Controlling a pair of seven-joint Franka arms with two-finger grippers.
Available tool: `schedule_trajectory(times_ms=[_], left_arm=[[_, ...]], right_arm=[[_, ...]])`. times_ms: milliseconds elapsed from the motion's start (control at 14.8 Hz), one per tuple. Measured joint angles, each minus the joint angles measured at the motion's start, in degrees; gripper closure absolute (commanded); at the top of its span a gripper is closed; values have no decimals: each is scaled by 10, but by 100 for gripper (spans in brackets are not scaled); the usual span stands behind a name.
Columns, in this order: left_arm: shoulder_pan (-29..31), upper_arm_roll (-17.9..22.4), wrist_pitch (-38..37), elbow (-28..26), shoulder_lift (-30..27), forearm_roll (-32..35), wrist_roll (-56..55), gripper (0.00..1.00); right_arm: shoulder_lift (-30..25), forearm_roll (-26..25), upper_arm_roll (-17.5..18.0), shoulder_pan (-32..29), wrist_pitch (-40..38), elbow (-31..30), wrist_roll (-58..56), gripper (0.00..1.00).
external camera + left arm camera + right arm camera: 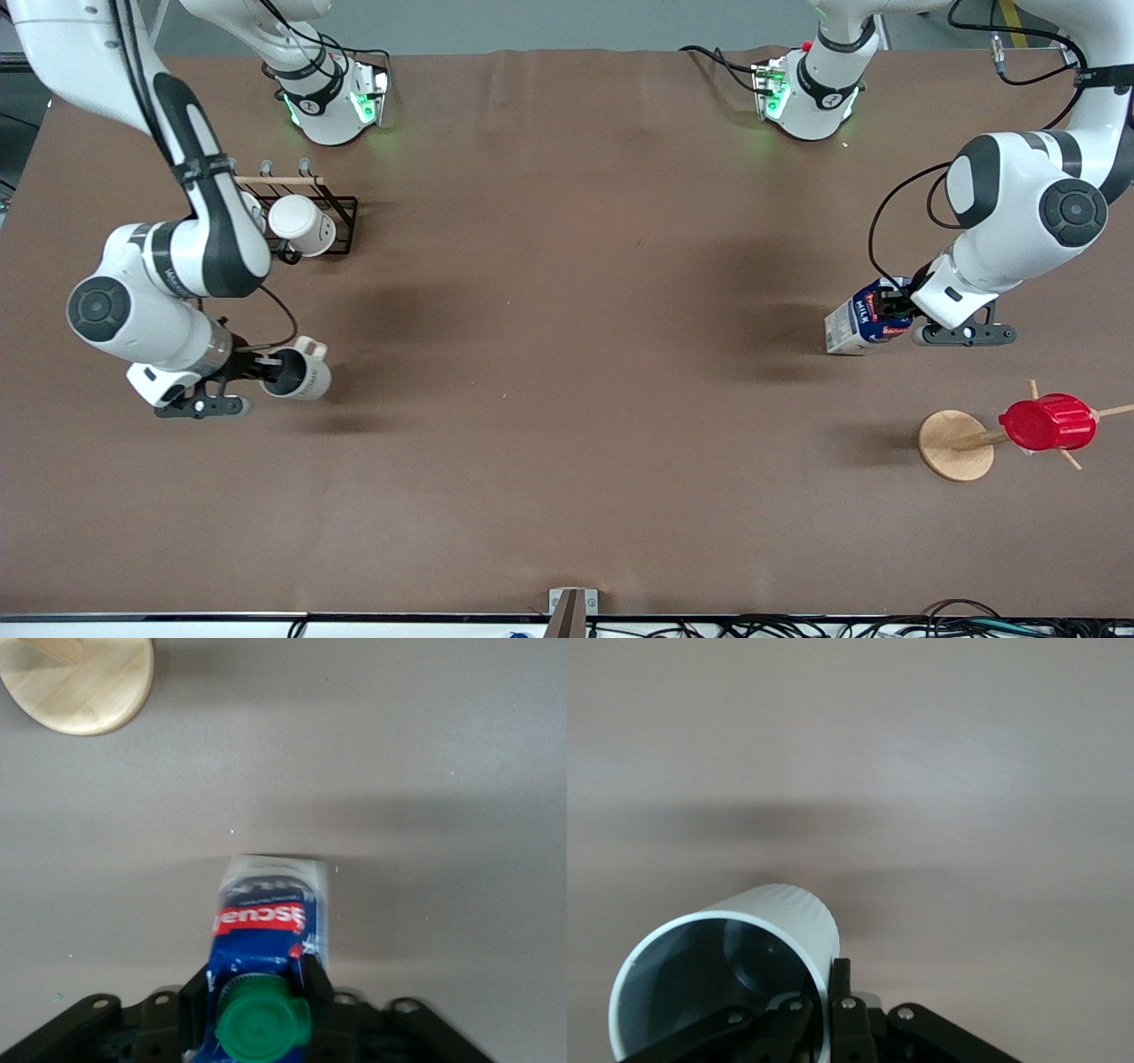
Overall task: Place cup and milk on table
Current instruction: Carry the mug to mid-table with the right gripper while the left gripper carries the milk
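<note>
Hidden: the right hand's [259,365] fingers are partly covered by the cup in the front view; the left hand's [895,308] fingertips are lost among the milk's top.
Cut off: the cup's [722,979] base runs out of the right wrist view; the milk's [266,948] bottom edge is pale and hard to make out in the left one.
Right arm: reaches from its base to its own end of the counter [567,354], wrist bent low.
Right hand: clenched on the cup's rim, one finger [843,1010] outside the wall, the other inside.
Cup: tilted in the right hand, well above the counter, its handle pointing up; it does not touch.
Left arm: folded low at its own end of the counter.
Left hand: grasping the milk at its top, black fingers [193,1010] either side of the green cap [263,1023].
Milk: leaning in the left hand, low over the counter.
Rack [328,208]: holds a white mug [301,226], partly covered by the right arm.
Wooden stand [955,445]: carries a red cup [1048,423], nearer the front camera than the milk.
</note>
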Motion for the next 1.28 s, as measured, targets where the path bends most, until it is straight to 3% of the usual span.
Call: schedule_trajectory(times_ms=[337, 674, 1079, 1146, 1213, 1281], left_arm=[[-3, -10, 1, -3, -6, 0, 0, 95], [-5, -25, -51, 49, -14, 0, 0, 99], [-12, -95, -107, 127, -7, 0, -90, 99], [-16, -105, -118, 139, -1, 2, -102, 99], [-23, -113, -129, 152, 7, 11, -115, 99], [-33, -116, -141, 166, 17, 21, -132, 99]], right_arm=[[56, -17, 68, 98, 4, 89, 206, 100], [153, -107, 72, 237, 68, 151, 332, 100], [185, -156, 100, 266, 100, 158, 335, 95], [191, -164, 104, 267, 108, 158, 335, 76], [196, -168, 106, 269, 113, 158, 335, 25], [198, -169, 107, 270, 115, 158, 335, 0]])
